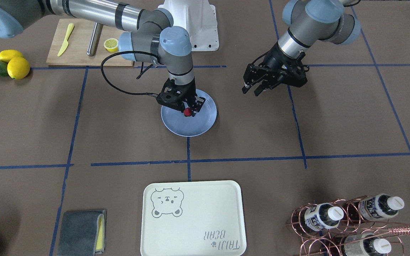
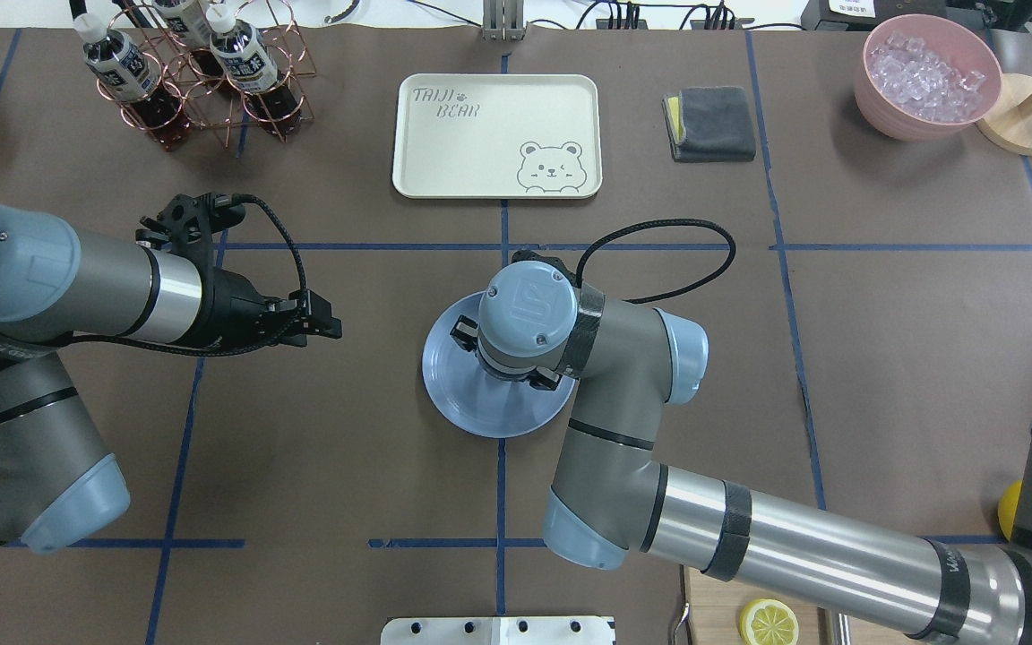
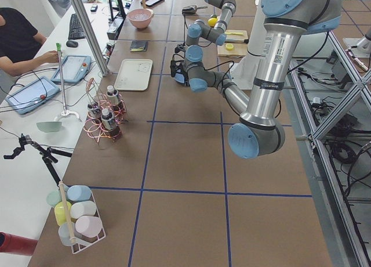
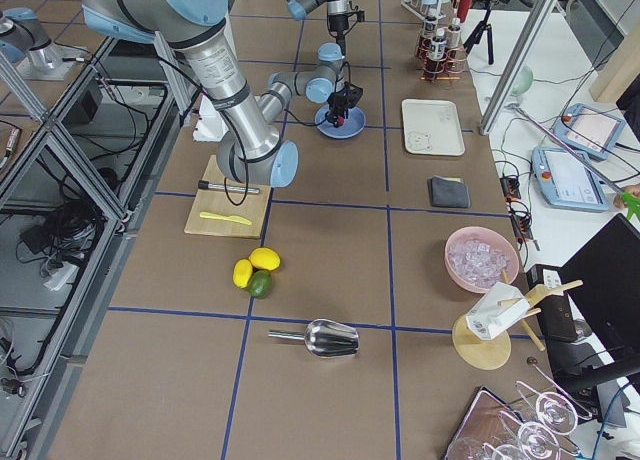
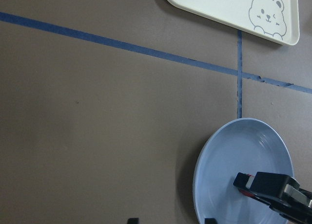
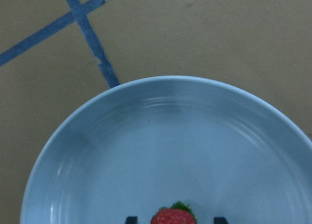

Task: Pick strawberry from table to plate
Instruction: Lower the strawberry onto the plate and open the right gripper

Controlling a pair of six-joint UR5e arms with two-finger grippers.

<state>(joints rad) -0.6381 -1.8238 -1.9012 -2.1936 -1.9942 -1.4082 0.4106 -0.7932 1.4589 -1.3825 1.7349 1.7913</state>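
Red and tiny, the strawberry [image 6: 171, 217] looks light, soft and bruisable; best pinched gently across its belly. Right hand [image 1: 189, 111] straddles it over the plate [image 6: 165, 146], released, gripping nothing.

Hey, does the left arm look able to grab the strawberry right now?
Probably not. The strawberry is at the plate, directly under the right gripper, whose open fingers straddle it from above. The left gripper hangs open to the side with bare table between, but the right gripper covers the berry.
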